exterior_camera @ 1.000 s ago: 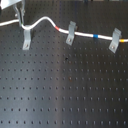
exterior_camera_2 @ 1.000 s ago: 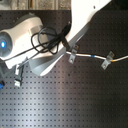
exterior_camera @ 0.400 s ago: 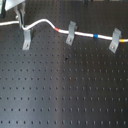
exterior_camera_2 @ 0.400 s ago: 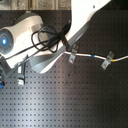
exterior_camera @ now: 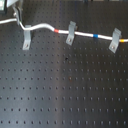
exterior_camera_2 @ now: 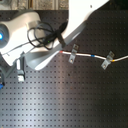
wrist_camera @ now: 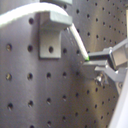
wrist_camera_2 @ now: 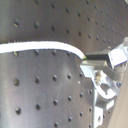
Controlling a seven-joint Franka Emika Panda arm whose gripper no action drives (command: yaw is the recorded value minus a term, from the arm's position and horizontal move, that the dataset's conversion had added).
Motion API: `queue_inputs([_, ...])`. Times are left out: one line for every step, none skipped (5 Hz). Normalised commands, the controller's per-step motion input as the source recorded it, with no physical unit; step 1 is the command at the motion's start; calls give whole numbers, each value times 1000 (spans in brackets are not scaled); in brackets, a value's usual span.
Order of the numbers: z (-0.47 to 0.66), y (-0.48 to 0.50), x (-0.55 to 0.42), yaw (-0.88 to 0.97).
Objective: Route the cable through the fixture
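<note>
Routing step in hand: claw [wrist_camera: 92, 62] clamped on white cable [exterior_camera: 47, 27] beside upright fixture [exterior_camera: 26, 38] at upper left of first exterior view, cable arching over its top; next, by judgement, lowering into slot.

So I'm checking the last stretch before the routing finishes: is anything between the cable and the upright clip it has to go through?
Nothing visible blocks it. In the first exterior view the cable already arches over the fixture, with only bare board around it. The gripper holds the cable right beside it.
</note>
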Motion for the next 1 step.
queue_inputs([2,119,-126,-174])
